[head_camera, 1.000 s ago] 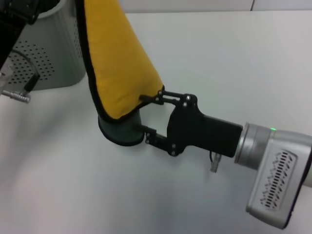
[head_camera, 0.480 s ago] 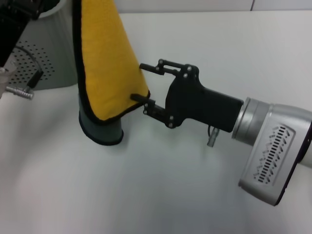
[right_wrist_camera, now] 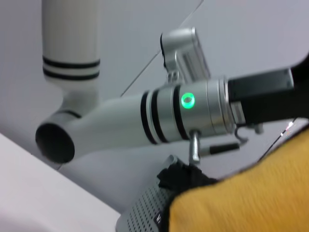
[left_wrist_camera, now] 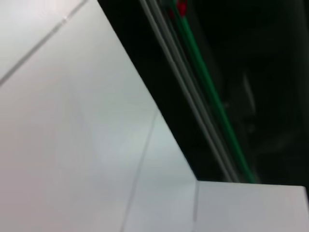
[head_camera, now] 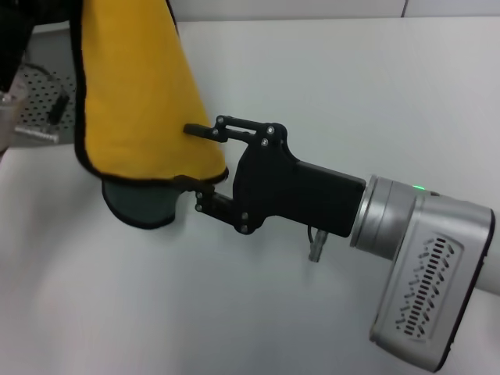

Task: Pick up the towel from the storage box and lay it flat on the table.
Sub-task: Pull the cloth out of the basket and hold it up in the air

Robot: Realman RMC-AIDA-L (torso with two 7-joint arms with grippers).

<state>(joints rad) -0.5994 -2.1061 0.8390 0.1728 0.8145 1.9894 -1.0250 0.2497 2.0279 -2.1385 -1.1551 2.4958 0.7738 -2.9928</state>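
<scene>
The towel [head_camera: 137, 101] hangs in the air at the upper left of the head view, yellow side facing me, its dark green side [head_camera: 141, 205] showing at the curled lower edge. It hangs from my left gripper, which is above the frame's top edge there; its black body [right_wrist_camera: 263, 94] shows in the right wrist view above the yellow cloth [right_wrist_camera: 251, 193]. My right gripper [head_camera: 195, 166] is open, its two fingers straddling the towel's lower right corner. The storage box [head_camera: 39, 105] stands behind the towel at the far left on the table [head_camera: 351, 78].
My left arm [head_camera: 19, 31] is dark at the top left corner, with a cable plug [head_camera: 35, 134] by the box. The right arm's silver wrist [head_camera: 422, 266] fills the lower right. The box's perforated wall [right_wrist_camera: 145, 212] shows in the right wrist view.
The towel has swung left with my left arm, and its lower edge has spread wider. My right gripper has followed to the left, and its fingers now straddle the towel's lower right corner.
</scene>
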